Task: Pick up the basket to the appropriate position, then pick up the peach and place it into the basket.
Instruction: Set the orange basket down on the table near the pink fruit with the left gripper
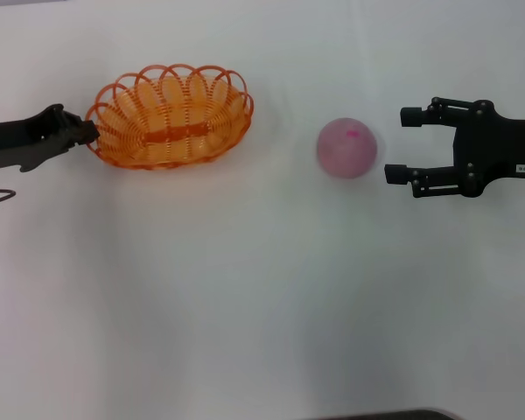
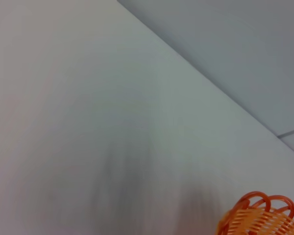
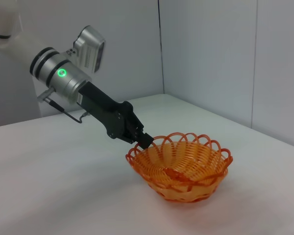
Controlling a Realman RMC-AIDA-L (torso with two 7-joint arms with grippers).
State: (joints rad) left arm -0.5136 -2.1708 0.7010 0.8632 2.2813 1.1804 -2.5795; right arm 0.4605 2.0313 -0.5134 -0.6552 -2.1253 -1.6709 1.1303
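Note:
The orange wire basket (image 1: 171, 136) sits on the white table at the back left, and it is empty. My left gripper (image 1: 89, 133) is at the basket's left rim and is shut on it. The right wrist view shows the left gripper (image 3: 142, 140) pinching the rim of the basket (image 3: 181, 169). A piece of the basket's rim (image 2: 264, 218) shows in the left wrist view. The pale pink peach (image 1: 346, 147) lies on the table to the right of the basket. My right gripper (image 1: 395, 144) is open and empty just right of the peach, its jaws facing it.
The white table (image 1: 245, 306) stretches bare toward me. A grey wall (image 3: 210, 58) stands behind the table's far edge. A dark object (image 1: 385, 415) shows at the near edge of the head view.

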